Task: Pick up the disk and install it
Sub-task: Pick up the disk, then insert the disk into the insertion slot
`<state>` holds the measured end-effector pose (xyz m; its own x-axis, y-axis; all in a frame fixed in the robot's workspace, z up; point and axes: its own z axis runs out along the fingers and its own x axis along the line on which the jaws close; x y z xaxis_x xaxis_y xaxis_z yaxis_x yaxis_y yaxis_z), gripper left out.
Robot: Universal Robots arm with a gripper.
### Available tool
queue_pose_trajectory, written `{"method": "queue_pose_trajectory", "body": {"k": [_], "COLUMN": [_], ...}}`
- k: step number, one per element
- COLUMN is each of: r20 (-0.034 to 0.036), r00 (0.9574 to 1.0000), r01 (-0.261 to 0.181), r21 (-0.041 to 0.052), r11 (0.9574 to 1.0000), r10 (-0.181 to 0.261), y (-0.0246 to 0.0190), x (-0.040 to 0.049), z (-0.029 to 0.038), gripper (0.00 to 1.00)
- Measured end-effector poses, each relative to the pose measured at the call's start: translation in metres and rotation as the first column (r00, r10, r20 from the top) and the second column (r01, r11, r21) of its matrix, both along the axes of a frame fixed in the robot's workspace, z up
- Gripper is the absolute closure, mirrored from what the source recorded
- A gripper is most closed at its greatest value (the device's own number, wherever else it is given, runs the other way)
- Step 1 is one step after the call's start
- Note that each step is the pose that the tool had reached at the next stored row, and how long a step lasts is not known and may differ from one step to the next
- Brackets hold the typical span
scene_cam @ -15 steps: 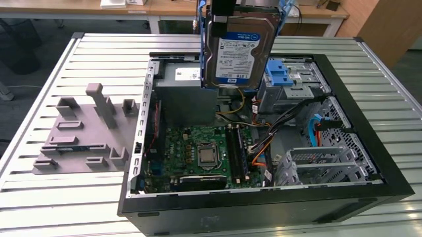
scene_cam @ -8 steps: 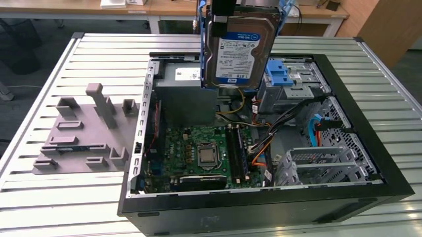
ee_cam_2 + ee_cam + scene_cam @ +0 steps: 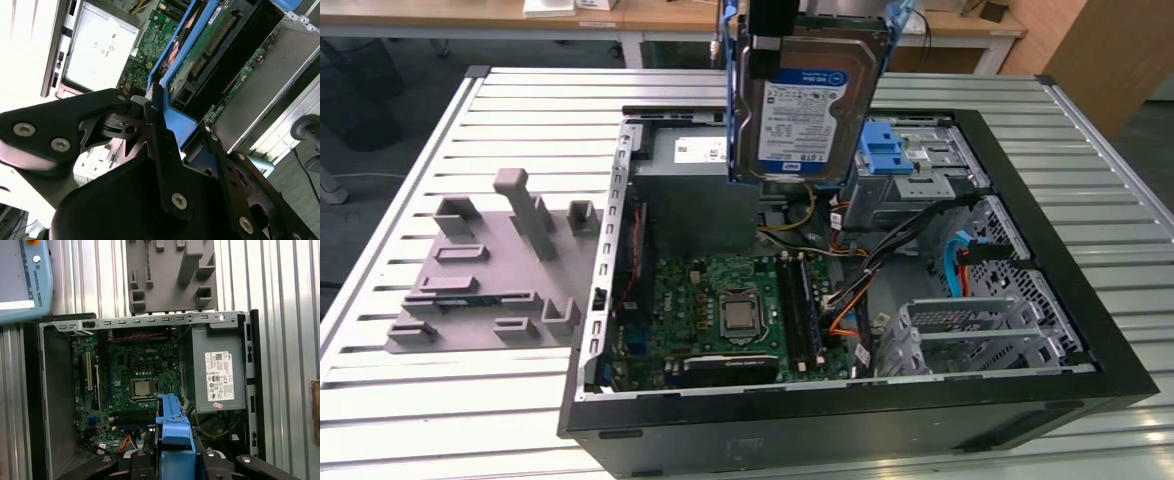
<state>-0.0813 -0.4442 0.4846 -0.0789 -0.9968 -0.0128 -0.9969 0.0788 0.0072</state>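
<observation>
the black gripper [image 3: 172, 131] had its jaws closed on the blue plastic carrier frame of the flat silver-metal disk [image 3: 807, 100], which hung upright, its blue-and-white label showing, in the air above the open black computer case [image 3: 1087, 330]. the case lay on the ribbed metal counter [image 3: 440, 420], with its green motherboard [image 3: 720, 300] exposed. a grey moulded fixture block [image 3: 494, 270] sat beside the case, toward the counter's edge at the exterior view's left.
</observation>
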Motion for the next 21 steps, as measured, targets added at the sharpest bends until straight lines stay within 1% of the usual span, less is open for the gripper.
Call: {"method": "queue_pose_trajectory", "body": {"k": [3, 7, 8, 12, 15, 21], "r20": [-0.0001, -0.0002, -0.0001, -0.0003, -0.0004, -0.0005], "r00": [1.0000, 1.0000, 1.0000, 1.0000, 1.0000, 1.0000], "r01": [0.000, 0.000, 0.000, 0.000, 0.000, 0.000], "r21": [0.0001, 0.0000, 0.0001, -0.0001, 0.0001, 0.0000], "r11": [1.0000, 1.0000, 1.0000, 1.0000, 1.0000, 1.0000], "r10": [0.000, 0.000, 0.000, 0.000, 0.000, 0.000], "y": [-0.0063, -0.0171, -0.0186, -0.0194, -0.0194, -0.0194], "x": [0.0001, 0.0007, 0.0016, 0.0086, 0.0160, 0.0168], "z": [-0.0010, -0.0022, -0.0026, -0.0040, -0.0049, -0.0050], "gripper": [0.64, 0.64, 0.64, 0.64, 0.64, 0.64]}}
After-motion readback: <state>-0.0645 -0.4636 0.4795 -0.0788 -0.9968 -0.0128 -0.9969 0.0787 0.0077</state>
